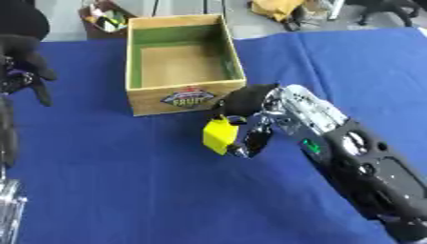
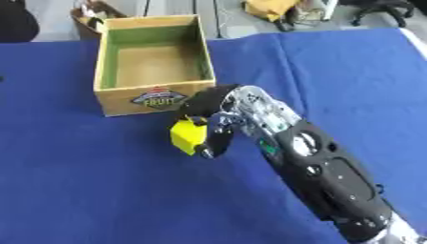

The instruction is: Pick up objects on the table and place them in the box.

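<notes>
A small yellow block [image 1: 219,135] hangs just above the blue cloth, pinched in my right hand [image 1: 250,108], whose thumb and fingers curl round it. The hand sits just in front of the near right corner of the wooden box [image 1: 184,97], which has a green inner lining, a bare floor and a fruit label on its front wall. Nothing shows inside the box. My left hand [image 1: 25,62] is at the left edge of the left eye view, dark fingers partly curled, holding nothing.
The blue tablecloth [image 2: 100,181] covers the whole table. Beyond the far edge lie a small cluttered box [image 1: 104,19], a yellow bag [image 2: 271,7] and a chair base [image 2: 380,12] on the floor.
</notes>
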